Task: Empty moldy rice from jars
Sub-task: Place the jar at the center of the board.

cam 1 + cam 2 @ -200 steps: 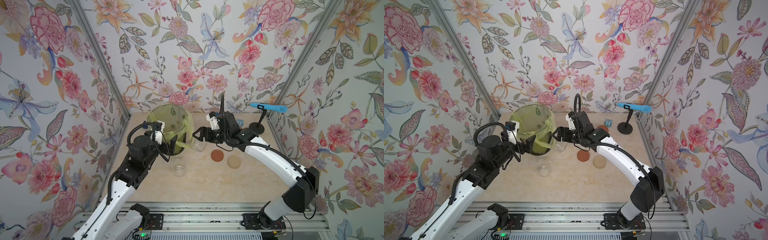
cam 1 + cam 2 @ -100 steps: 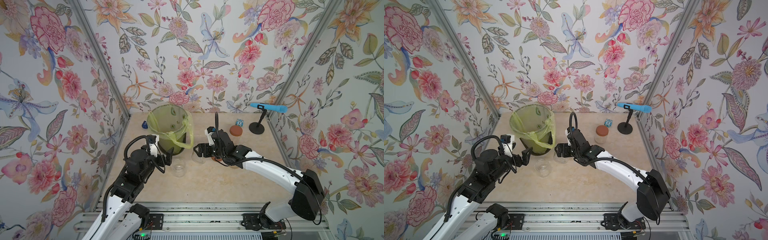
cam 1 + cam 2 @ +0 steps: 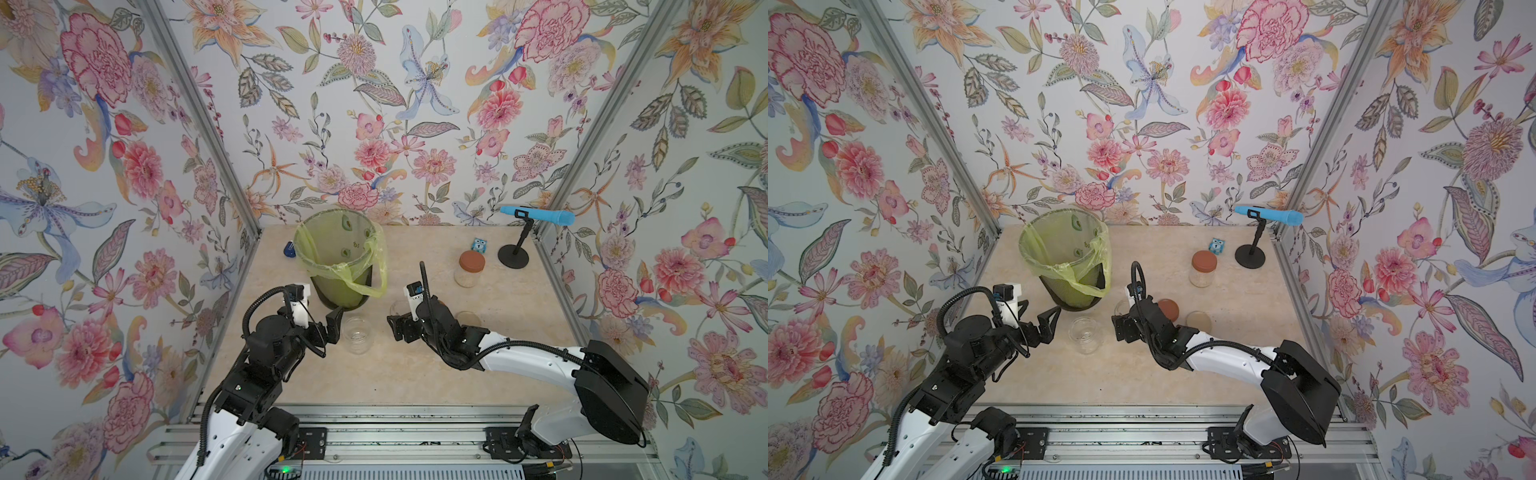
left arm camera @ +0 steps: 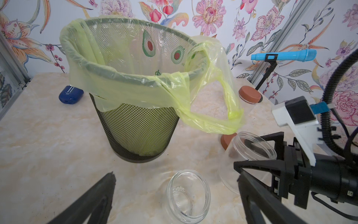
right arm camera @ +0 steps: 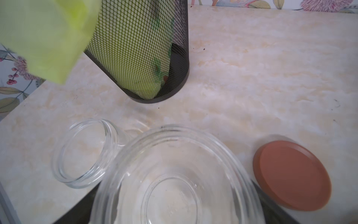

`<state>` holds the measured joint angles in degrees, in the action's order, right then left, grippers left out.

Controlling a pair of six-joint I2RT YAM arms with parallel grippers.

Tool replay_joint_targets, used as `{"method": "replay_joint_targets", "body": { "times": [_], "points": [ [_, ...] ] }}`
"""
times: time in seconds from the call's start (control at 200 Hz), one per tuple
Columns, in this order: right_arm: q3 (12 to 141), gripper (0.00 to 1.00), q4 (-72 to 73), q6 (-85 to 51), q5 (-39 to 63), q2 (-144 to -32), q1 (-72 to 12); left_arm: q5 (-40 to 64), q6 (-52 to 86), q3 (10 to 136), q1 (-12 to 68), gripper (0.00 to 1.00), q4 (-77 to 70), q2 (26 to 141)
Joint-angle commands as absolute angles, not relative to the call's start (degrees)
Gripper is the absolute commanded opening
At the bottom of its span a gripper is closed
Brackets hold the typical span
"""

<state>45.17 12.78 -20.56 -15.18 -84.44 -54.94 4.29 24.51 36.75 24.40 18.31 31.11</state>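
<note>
My right gripper (image 3: 394,326) (image 5: 174,203) is shut on an empty clear jar (image 5: 174,174) (image 4: 251,147), low beside the green-lined mesh bin (image 3: 338,249) (image 3: 1065,249). A second empty jar (image 3: 357,334) (image 4: 188,195) stands on the table in front of and well below the wide-apart fingers of my open left gripper (image 3: 334,322) (image 4: 175,177), untouched. A third jar (image 3: 471,270) (image 3: 1203,270), with a reddish-brown lid, stands at the back right with pale moldy rice (image 3: 467,281) in its bottom. A loose reddish-brown lid (image 5: 292,175) (image 3: 1168,309) and a beige lid (image 3: 1198,320) lie by the right arm.
A blue microphone (image 3: 536,216) on a black stand (image 3: 513,262) is in the back right corner, with a small owl figure (image 3: 480,245) beside it. A blue object (image 3: 289,250) lies left of the bin. Floral walls close three sides.
Both arms have drawn back from the bin toward the front. My right gripper has come down from the bin's rim with the empty jar. The left gripper has retreated beside the other empty jar.
</note>
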Motion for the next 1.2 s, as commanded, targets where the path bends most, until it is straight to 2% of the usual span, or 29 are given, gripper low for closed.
{"method": "replay_joint_targets", "body": {
  "times": [0.0, 0.12, 0.29, 0.59, 0.846, 0.961, 0.981, 1.016, 1.051, 1.136, 1.151, 1.196],
  "points": [
    [43.83, 0.0, 25.87, -16.47, -20.04, -85.46, -56.16, 5.19, 25.31, 37.68, 24.86, 1.0, 19.81, 31.2],
    [41.61, 0.0, 32.43, -12.3, -22.72, -87.75, -58.87, 5.1, 25.16, 37.63, 24.83, 1.0, 19.86, 31.03],
    [41.53, 0.0, 34.47, -12.06, -24.33, -91.51, -60.85, 5.45, 25.14, 37.57, 24.88, 1.0, 19.78, 31.38],
    [42.61, 0.0, 33.22, -12.22, -30.26, -96.26, -63.24, 5.98, 24.7, 37.54, 24.87, 1.0, 19.68, 31.99],
    [42.88, 0.0, 31.68, -13.29, -28.89, -98.34, -63.3, 6.55, 23.61, 37.86, 24.87, 1.0, 19.24, 32.52],
    [42.8, 0.24, 31.82, -13.99, -28.57, -98.84, -63.27, 6.77, 22.71, 38.09, 24.88, 1.0, 19.22, 32.93],
    [42.8, 0.31, 31.89, -14.09, -28.48, -98.82, -63.26, 6.77, 22.55, 38.06, 24.87, 1.0, 19.17, 32.96],
    [42.74, 0.53, 31.82, -14.22, -28.3, -98.82, -63.21, 6.85, 22.27, 38.23, 24.83, 1.0, 19.16, 33.12],
    [42.72, 0.7, 31.65, -14.3, -28.06, -98.66, -63.26, 6.81, 22.12, 38.32, 24.87, 1.0, 19.23, 33.2],
    [42.46, 0.97, 31.08, -14.61, -27.94, -97.87, -63.28, 6.77, 21.83, 38.33, 24.87, 1.0, 18.89, 33.2],
    [42.39, 1.0, 31.03, -14.69, -27.95, -97.76, -63.28, 6.77, 21.8, 38.34, 24.83, 1.0, 18.83, 33.26],
    [42.36, 1.0, 30.59, -14.74, -27.95, -97.22, -63.23, 6.79, 21.61, 38.34, 24.87, 1.0, 18.66, 33.31]
  ]
}}
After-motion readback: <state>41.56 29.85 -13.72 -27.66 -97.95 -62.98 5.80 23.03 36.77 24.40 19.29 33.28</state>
